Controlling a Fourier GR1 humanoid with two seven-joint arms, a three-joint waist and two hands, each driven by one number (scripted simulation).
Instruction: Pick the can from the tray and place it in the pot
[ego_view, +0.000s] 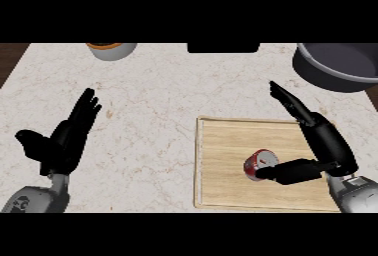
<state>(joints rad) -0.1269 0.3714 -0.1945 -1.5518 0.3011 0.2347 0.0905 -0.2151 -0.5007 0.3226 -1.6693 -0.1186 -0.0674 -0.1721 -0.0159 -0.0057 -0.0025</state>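
Note:
A red can (259, 162) with a silver top stands on the wooden tray (225, 165) at the lower right. My right hand (323, 142) is just right of the can, fingers straight and pointing away, thumb stretched toward the can and touching or nearly touching its side. The hand is open. A dark grey pot (338, 65) sits at the far right corner of the counter, partly cut off by the view's edge. My left hand (63, 137) rests open at the lower left, fingers up, far from the tray.
A grey cup with orange contents (111, 49) stands at the far edge, left of centre. A black object (223, 47) lies at the far edge in the middle. The counter is pale marble, with dark wood beyond its left edge.

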